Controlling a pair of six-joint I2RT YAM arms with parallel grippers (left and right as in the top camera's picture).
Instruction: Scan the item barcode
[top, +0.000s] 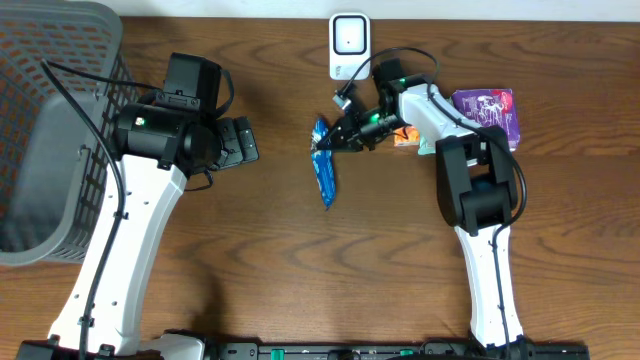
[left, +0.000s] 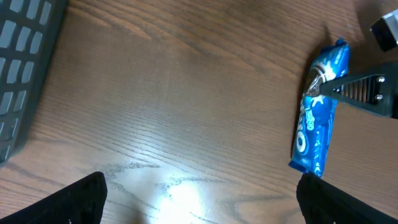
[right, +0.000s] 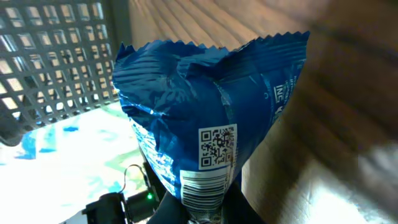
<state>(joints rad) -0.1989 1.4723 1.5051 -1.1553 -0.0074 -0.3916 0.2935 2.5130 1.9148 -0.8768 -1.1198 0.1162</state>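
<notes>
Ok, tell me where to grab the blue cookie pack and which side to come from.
Grip the blue cookie pack near its end closest to the white scanner, coming in from the right arm's side. It is long and slim, so fingers span its narrow width; the right gripper is shut there.

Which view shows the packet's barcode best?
Right wrist: the barcode faces the lens, close, under a QR code. Overhead shows the packet as a thin blue strip, no barcode legible. Left wrist shows only its logo side.
</notes>
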